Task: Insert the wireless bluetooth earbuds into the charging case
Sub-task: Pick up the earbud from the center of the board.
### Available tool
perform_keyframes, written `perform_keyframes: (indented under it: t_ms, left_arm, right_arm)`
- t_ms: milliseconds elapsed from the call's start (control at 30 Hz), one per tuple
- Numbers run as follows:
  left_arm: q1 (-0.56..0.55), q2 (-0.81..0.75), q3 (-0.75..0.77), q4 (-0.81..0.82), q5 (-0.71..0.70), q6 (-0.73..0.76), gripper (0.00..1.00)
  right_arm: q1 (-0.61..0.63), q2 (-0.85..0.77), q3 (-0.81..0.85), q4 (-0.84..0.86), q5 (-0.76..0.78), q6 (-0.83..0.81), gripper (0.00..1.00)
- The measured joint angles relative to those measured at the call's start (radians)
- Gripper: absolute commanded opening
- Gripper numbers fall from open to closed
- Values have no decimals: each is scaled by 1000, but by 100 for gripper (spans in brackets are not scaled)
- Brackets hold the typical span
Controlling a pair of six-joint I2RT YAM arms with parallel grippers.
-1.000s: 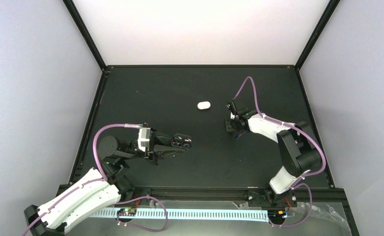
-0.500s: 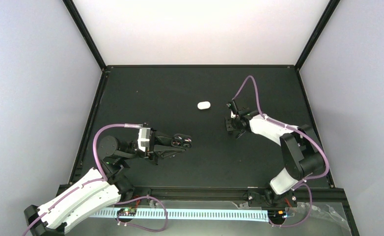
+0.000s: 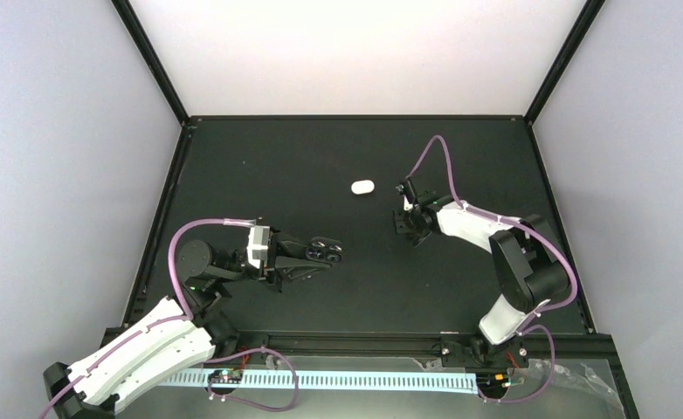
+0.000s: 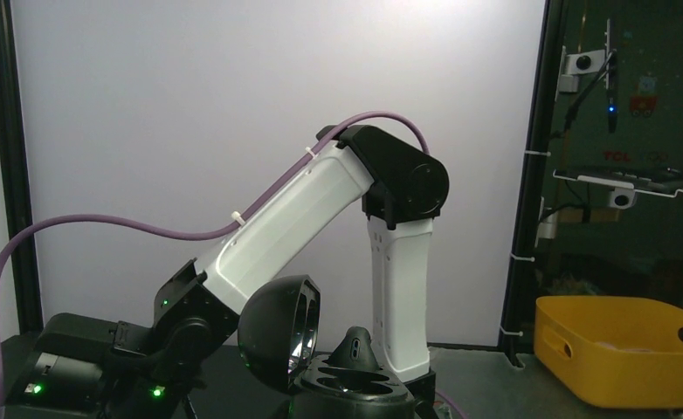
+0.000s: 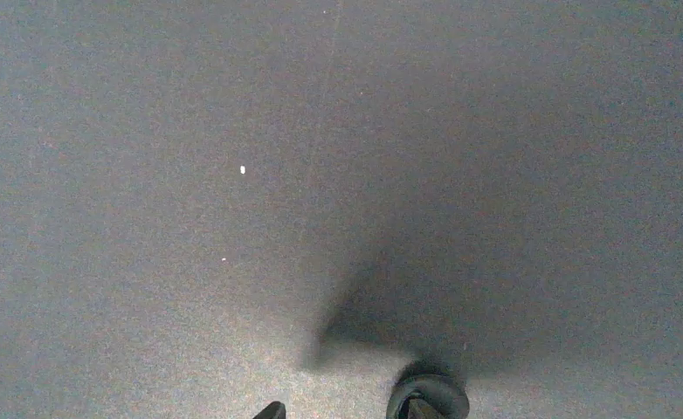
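My left gripper (image 3: 322, 251) is shut on a black charging case (image 4: 355, 384) and holds it above the mat. Its hinged lid (image 4: 277, 332) stands open. One black earbud (image 4: 355, 347) sits upright in a well and the well beside it is empty. My right gripper (image 3: 405, 216) points down at the mat with its jaws apart (image 5: 345, 412) and bare mat between them. A small black round earbud-like piece (image 5: 427, 394) lies on the mat at its right fingertip. A white pill-shaped case (image 3: 362, 186), shut, lies on the mat left of the right gripper.
The black mat (image 3: 320, 157) is fenced by black frame posts and white walls. In the left wrist view, the right arm (image 4: 320, 209) stands across from the held case. A yellow bin (image 4: 617, 349) sits beyond the table's edge.
The right gripper has shifted slightly left and away, and its jaws have spread a little. The left arm and the held case have not moved.
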Motion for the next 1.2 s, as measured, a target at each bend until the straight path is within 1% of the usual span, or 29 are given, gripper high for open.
perform_keyframes:
  t_ms: [233,633,1000,1100,1200]
  left_arm:
    - [0,0,0,0,0,0,2]
    - [0,0,0,0,-1,1,2]
    - [0,0,0,0,-1,1,2]
    - [0,0,0,0,-1,1,2]
    - [0,0,0,0,-1,1,2]
  right_arm:
    - [0,15,3,5,10,3,35]
    - [2,22,3,5,73,10,32]
    - [3,14,-5,-1,130,14,20]
    - [3,10,-9,-3,150,18,15]
    - [3,10,-9,-8,161,21,13]
